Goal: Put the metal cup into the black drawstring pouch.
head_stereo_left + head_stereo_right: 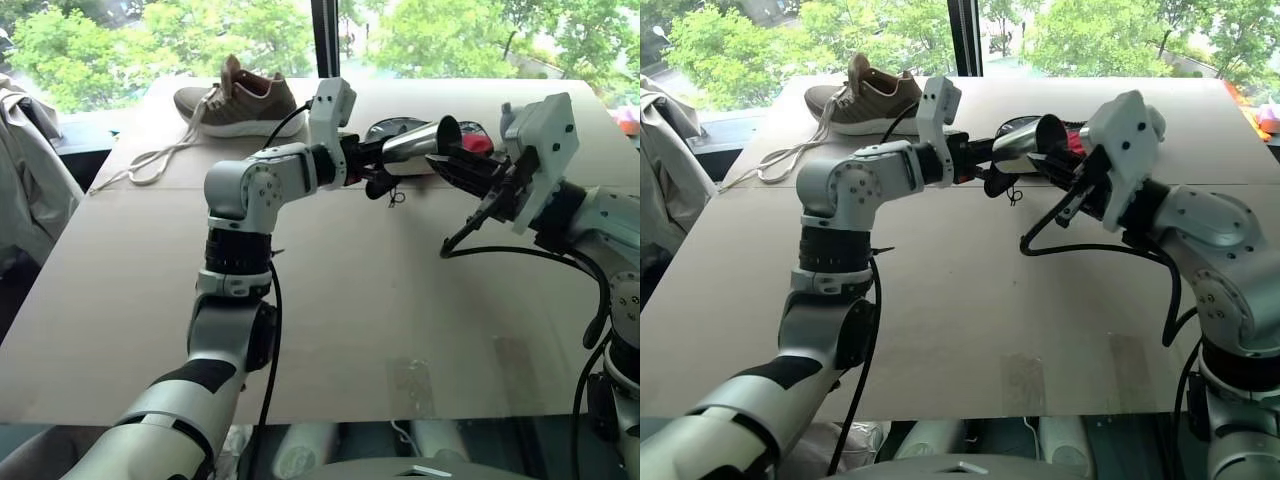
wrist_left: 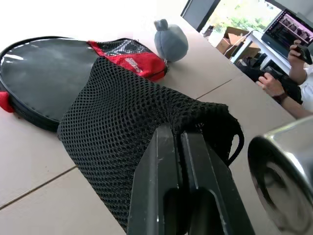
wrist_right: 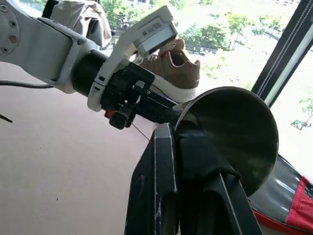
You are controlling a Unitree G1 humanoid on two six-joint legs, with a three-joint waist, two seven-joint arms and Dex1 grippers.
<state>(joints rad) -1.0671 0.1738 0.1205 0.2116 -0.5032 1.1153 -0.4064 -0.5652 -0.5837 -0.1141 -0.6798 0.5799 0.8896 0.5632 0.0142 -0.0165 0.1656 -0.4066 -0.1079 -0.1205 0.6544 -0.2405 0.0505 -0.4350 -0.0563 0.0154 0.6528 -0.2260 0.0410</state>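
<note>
The left gripper is clenched on a fold of the black mesh pouch. The right gripper is clamped on the rim of the metal cup. Both are held up in the air over the far middle of the table, just this side of the black-and-red case. The cup lies roughly level, with its narrow base towards the left gripper and its open mouth towards the right one.

The step in hand looks like lining the cup up with the pouch opening. It is probably best to lead with the narrow base, which is already pointing the right way, and slide it in along the cloth rather than push against it. With only one pinch on the pouch the opening may hang shut, so the base may have to nudge the cloth apart. Held from inside the rim, the cup could slip if the mesh drags on it.

The pouch opening can be made out only in the left wrist view, as a gathered edge beside the fingers. In the head views the cup and both grippers cover most of the pouch, and only a dark bunch and a bit of cord hang below the left gripper. How the right fingers sit on the rim is not clear.
</note>
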